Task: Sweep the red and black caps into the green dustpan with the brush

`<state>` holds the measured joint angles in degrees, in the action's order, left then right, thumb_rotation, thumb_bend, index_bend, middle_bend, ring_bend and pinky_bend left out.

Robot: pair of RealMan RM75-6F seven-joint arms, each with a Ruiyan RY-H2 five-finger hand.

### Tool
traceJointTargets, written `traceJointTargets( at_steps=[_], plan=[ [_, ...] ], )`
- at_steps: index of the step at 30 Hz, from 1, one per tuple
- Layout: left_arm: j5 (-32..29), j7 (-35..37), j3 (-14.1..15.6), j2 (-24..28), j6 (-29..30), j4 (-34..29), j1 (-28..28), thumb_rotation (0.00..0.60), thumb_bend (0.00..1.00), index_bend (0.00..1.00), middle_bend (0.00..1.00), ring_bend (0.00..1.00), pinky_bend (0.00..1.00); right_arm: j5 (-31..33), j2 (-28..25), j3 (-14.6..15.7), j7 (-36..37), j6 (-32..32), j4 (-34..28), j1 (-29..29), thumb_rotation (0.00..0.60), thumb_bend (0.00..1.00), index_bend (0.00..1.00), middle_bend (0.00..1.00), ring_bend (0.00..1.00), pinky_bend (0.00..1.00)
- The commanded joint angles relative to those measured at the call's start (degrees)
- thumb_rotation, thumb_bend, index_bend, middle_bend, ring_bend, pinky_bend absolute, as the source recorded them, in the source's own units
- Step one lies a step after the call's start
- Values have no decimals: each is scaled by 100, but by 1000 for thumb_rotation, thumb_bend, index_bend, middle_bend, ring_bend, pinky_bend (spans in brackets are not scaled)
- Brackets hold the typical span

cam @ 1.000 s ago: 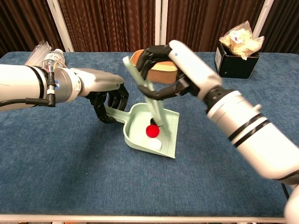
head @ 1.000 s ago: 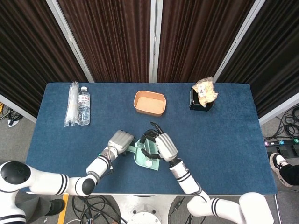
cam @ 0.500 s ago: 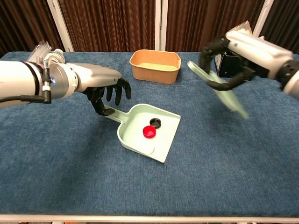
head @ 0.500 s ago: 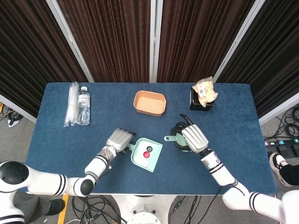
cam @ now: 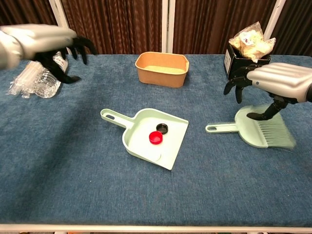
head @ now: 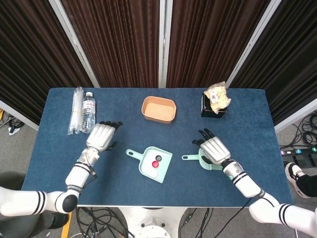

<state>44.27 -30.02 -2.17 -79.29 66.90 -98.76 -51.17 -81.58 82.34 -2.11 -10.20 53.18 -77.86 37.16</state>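
Red plastic cap (cam: 156,138) and black ring-shaped cap (cam: 161,128) lying side by side, just touching or nearly so, inside the pale green plastic dustpan (cam: 168,151), near the middle of the blue cloth-covered table (cam: 87,185). Dustpan flat on the cloth, handle angled toward the robot's left, nothing gripping it. Pale green flat brush (cam: 253,131) lying flat on the cloth to the right of the dustpan, well apart from it, handle pointing back toward the pan. Right hand (cam: 278,83) hovering just over the brush head, fingers spread and holding nothing; contact with the brush impossible to tell. Left hand (head: 100,136) raised clear of the cloth, well left of the dustpan, fingers apart and empty. Further back: orange rectangular tub (head: 159,109), clear plastic water bottle (head: 88,112) beside a clear wrapped bundle (head: 76,117), and black box holding a crinkled snack bag (head: 217,97).
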Motion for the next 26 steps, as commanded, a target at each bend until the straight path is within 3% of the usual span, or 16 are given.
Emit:
traceJointTargets(
  at_steps=[1, 6, 13, 21, 26],
  plan=[
    [402, 436, 135, 310, 303, -7, 433, 600, 317, 174, 267, 244, 287, 96, -88, -8, -26, 33, -114, -83, 600, 297, 53, 271, 0, 0],
    [950, 1009, 398, 686, 740, 118, 1129, 600, 278, 174, 268, 244, 267, -15, -539, -97, 471, 837, -427, -497, 600, 254, 15, 247, 0, 0],
    [1589, 1655, 756, 1076, 1387, 309, 2101, 600, 234, 190, 267, 240, 227, -25, -1515, -103, 1441, 2144, -791, -1448, 600, 297, 15, 177, 0, 0],
    [2245, 1838, 1129, 1294, 2522, 89, 3315, 600, 232, 198, 268, 224, 199, -202, -2135, 298, 2621, 3362, -1031, -2700, 600, 311, 15, 159, 0, 0],
    [2560, 1590, 1157, 1309, 2936, -125, 3728, 600, 226, 198, 259, 197, 167, -225, -2074, 446, 2583, 3639, -987, -3127, 600, 321, 15, 158, 0, 0]
  ],
)
